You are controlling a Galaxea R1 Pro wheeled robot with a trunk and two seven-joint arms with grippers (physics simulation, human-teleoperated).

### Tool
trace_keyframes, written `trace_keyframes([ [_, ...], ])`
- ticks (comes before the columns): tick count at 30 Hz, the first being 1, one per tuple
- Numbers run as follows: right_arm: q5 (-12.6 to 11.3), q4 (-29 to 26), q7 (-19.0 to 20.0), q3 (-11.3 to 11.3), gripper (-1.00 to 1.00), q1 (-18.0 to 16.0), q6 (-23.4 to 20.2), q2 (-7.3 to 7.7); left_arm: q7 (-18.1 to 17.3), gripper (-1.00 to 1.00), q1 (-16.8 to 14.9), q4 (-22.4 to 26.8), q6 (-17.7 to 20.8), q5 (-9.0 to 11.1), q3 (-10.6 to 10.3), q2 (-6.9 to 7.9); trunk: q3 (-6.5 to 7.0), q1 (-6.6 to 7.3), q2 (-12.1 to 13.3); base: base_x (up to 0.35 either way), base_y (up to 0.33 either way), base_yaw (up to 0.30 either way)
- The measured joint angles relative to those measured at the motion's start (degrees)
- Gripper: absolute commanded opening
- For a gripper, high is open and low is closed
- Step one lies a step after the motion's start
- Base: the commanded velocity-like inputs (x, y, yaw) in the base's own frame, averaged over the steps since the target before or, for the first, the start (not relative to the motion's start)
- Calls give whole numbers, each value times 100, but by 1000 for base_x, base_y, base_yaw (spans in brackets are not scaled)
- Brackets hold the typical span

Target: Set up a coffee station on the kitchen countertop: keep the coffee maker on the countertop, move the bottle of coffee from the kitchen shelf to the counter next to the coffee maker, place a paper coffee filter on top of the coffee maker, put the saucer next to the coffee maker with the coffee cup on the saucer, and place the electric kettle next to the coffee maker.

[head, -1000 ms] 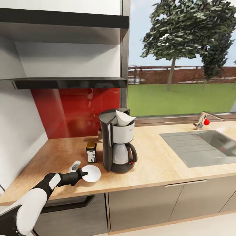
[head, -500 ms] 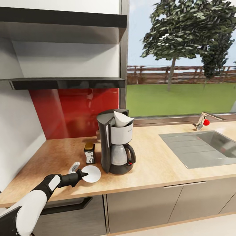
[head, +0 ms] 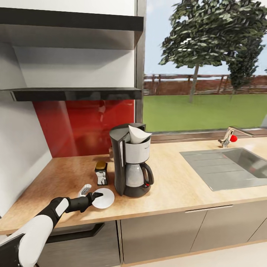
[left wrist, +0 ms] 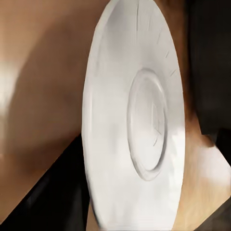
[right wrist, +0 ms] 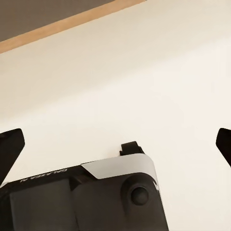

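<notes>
On the wood-grain surface (head: pixel 178 178) the tall black-and-white coffee maker (head: pixel 130 160) stands with the white paper filter (head: pixel 137 134) cone poking from its top, so that step looks done. The small dark jar (head: pixel 101 173) with gold lid sits just to its left, off the glossy black shelf (head: pixel 74 93). The saucer (head: pixel 102 198), a flat round white plate with a shallow centre ring, lies near the front edge, just left of the machine. The left gripper (head: pixel 93 196) sits at the saucer's left rim with its jaws parted, apparently letting go. A small pale object lies just beyond the gripper; I cannot tell what it is. Cup and kettle look left to do. The right gripper's (right wrist: pixel 115 144) jaws are spread wide, holding nothing.
</notes>
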State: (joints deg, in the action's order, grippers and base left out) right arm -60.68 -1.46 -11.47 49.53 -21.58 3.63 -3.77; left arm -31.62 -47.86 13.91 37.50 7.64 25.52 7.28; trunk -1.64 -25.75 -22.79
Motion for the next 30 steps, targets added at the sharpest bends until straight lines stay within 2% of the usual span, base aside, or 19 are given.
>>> trace_keyframes([
  [12, -2, -2, 0, 0, 100, 0, -3, 1, 149, 100, -1, 61, 0, 12, 12, 33, 1, -2, 1, -170, 167, 0],
  [19, 1, 0, 0, 0, 100, 0, 0, 0, 139, 100, -2, 85, 15, 18, 13, 77, 0, 0, 0, -29, 33, 0],
  [22, 1, 0, 0, 0, 100, 0, -1, 0, 104, 100, -46, 319, 149, 26, -12, 129, 0, 0, 0, -1, 1, 0],
  [24, 1, 0, 0, 0, 100, 0, 0, 0, 95, 100, -55, 539, 399, 54, -26, 133, 0, 0, 0, 0, 0, 0],
  [25, 1, 0, 0, 0, 100, 0, -1, 0, 53, 100, -43, 735, 785, 45, -56, 129, 0, 0, 0, 0, 0, 0],
  [27, 1, 0, 3, 0, 100, 0, -2, 0, -149, 100, -17, 899, 1067, 49, -93, 132, 0, 0, 0, 0, 0, 0],
  [29, 1, 0, 6, 0, 100, 0, -1, -5, -602, 100, -1, 1036, 1188, 25, -113, 135, 0, 0, 0, 0, 0, 0],
  [30, 1, -2, 7, 0, 100, 0, 0, -7, -958, 100, 8, 1100, 1221, -1, -119, 145, 0, 0, 0, 0, 0, 0],
])
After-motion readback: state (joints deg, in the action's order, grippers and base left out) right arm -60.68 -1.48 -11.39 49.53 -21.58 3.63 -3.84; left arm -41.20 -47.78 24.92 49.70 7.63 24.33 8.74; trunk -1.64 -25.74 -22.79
